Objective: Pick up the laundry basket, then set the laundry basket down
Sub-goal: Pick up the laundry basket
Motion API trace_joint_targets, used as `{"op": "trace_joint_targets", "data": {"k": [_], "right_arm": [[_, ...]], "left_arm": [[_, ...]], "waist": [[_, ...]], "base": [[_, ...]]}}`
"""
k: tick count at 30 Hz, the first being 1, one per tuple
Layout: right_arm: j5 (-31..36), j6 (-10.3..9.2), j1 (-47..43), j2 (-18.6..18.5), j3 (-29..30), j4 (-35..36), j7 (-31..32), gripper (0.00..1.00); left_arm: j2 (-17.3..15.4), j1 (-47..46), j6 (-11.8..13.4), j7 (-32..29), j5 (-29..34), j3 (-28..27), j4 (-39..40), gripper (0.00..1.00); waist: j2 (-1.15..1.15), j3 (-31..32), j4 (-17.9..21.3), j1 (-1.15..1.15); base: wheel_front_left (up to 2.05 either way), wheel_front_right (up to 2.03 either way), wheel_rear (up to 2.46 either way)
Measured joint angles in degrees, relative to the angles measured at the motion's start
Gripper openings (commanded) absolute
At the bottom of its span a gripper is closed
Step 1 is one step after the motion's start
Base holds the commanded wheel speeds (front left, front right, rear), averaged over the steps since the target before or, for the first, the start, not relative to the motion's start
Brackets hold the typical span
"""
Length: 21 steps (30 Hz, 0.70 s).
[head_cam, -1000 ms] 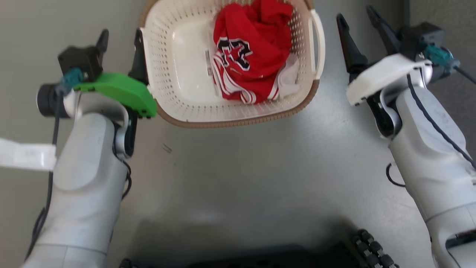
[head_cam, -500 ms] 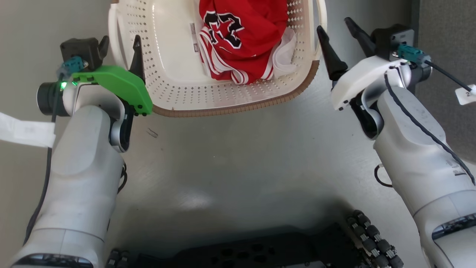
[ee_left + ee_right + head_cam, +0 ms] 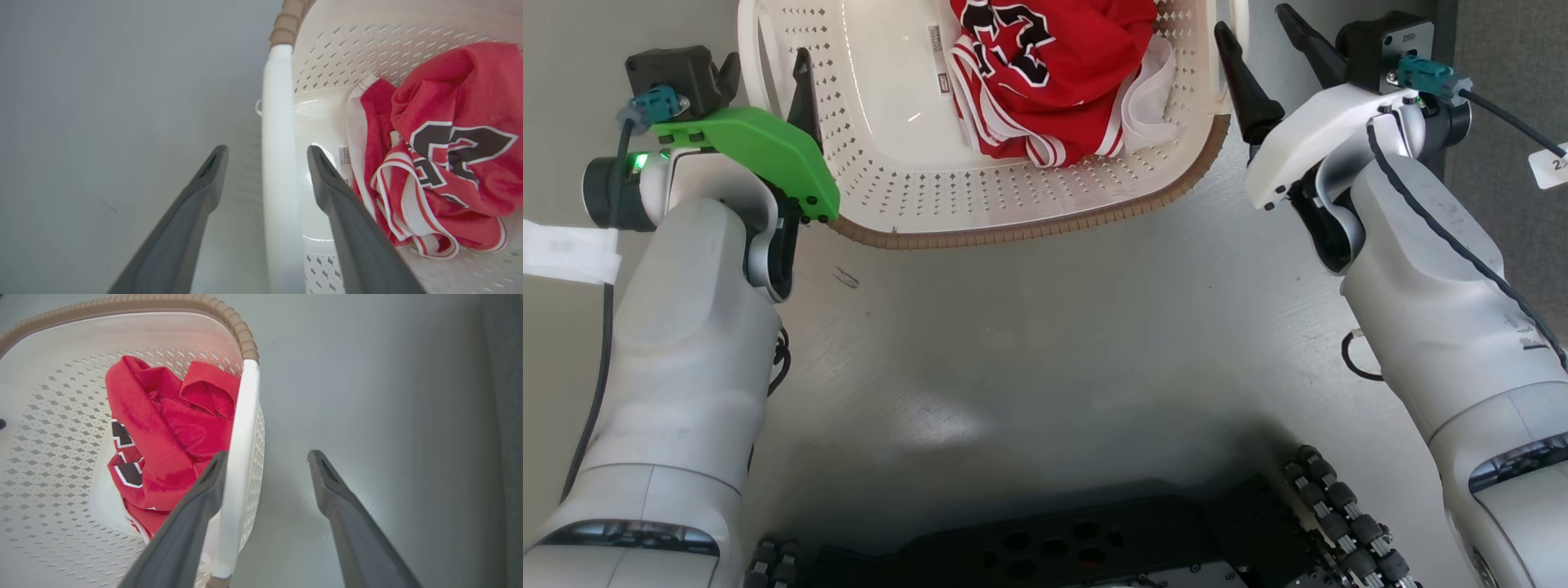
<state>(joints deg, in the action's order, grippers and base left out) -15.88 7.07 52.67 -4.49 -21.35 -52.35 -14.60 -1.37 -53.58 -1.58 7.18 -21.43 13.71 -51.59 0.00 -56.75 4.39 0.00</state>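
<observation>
Head view: I log the laundry basket [image 3: 1013,233] on grey floor [image 3: 1045,343], handles facing left and right (far end cropped, so I cannot tell its long axis), red jersey [image 3: 1054,90] inside.
Left wrist view: left gripper [image 3: 266,149] spread astride the basket's left handle [image 3: 278,183]; basket sticker [image 3: 345,157] unreadable.
Right wrist view: right gripper [image 3: 267,453] wide, straddling the right handle [image 3: 241,437].

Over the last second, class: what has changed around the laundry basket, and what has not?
Both grippers closed in on the cream-white perforated plastic laundry basket: the left gripper now straddles its white left handle, the right gripper its white right handle. Nothing was gripped. Unchanged: both sets of jaws open, the crumpled red jersey inside the basket.
</observation>
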Motion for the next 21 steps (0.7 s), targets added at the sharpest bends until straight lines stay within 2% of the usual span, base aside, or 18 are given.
{"op": "trace_joint_targets", "data": {"k": [1,2,5,6,21], "right_arm": [[-0.29,0.00,0.19,0.03,-0.07,-0.37,0.00,1.00],[-0.43,0.00,0.35,0.10,-0.15,-0.74,0.00,0.00],[-0.71,0.14,0.80,0.32,-0.49,-1.34,-0.01,0.00],[-0.88,0.56,1.04,1.35,-0.92,-1.56,-0.09,0.00],[-2.75,0.59,1.21,1.87,-2.81,-4.97,0.01,0.00]], "left_arm": [[0.00,-0.19,0.00,0.01,0.00,-0.02,-0.33,0.43],[0.00,-0.43,-0.01,0.00,0.00,0.01,-0.83,0.00],[0.00,-0.71,-0.52,0.01,0.00,0.05,-1.76,0.00],[1.12,-1.02,-0.85,0.29,-0.10,0.25,-2.20,0.00],[1.64,-1.52,-1.52,1.93,-1.62,0.20,-9.22,0.00]], "waist": [[0.00,-0.04,0.00,0.00],[0.00,-0.07,-0.01,0.00],[0.00,-0.12,-0.02,0.00],[0.00,-0.13,-0.03,0.00],[0.00,3.18,-0.04,0.00]], "base": [[0.00,0.00,0.00],[0.00,0.00,0.00],[0.00,0.00,0.00],[0.00,0.00,0.00],[0.00,0.00,0.00]]}}
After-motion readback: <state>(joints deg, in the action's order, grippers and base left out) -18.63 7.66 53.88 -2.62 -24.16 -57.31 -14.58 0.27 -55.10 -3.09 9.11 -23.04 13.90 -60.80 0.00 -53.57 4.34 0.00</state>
